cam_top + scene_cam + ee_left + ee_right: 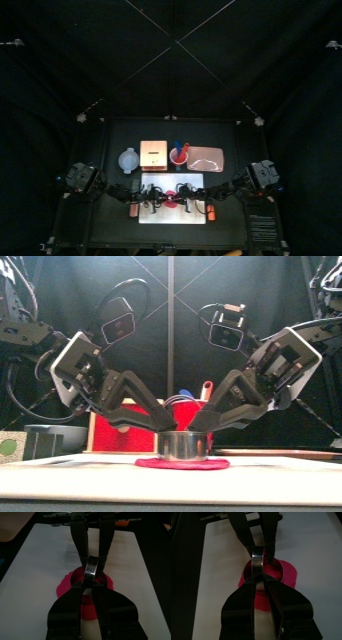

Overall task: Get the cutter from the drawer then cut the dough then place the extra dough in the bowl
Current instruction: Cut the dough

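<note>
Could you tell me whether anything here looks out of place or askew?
Nothing stands out: the cutter sits level on the flat dough on the board, with the left pincer and right pincer gripping it from opposite sides.

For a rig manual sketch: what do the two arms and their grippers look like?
Both the left arm and right arm are black, jointed links. The left gripper and right gripper each have two long flat black jaws, wide at the base and narrowing toward the tips, under a pale cross-plate.
</note>
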You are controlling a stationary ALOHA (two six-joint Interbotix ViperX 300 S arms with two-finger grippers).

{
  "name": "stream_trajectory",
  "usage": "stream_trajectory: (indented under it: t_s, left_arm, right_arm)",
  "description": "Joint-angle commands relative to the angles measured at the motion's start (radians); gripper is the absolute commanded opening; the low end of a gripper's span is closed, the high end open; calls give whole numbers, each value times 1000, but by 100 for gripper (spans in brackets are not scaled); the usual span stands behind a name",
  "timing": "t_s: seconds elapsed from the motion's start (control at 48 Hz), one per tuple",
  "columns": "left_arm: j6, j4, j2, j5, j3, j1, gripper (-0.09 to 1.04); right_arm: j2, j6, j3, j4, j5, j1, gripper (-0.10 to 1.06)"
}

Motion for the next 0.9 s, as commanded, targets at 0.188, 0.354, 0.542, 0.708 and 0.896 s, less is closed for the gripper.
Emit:
stream_trajectory:
  t_s: [0.188, 0.354, 0.542, 0.708, 0.896]
  left_arm:
    - [-5, 9, 37, 69, 2, -69, 56]
    - [-5, 9, 48, 87, -2, -71, 56]
    - [-3, 11, 46, 91, -5, -69, 56]
    - [-2, 12, 23, 81, -6, -69, 56]
    - [2, 38, -35, 75, -6, -58, 57]
  right_arm:
    - [63, 9, 49, 12, 77, -84, 50]
    - [78, 9, 41, 12, 89, -81, 50]
    - [84, 9, 31, 12, 100, -83, 50]
    - [54, 9, 12, 12, 103, -80, 50]
    - [-17, 8, -14, 11, 138, -74, 51]
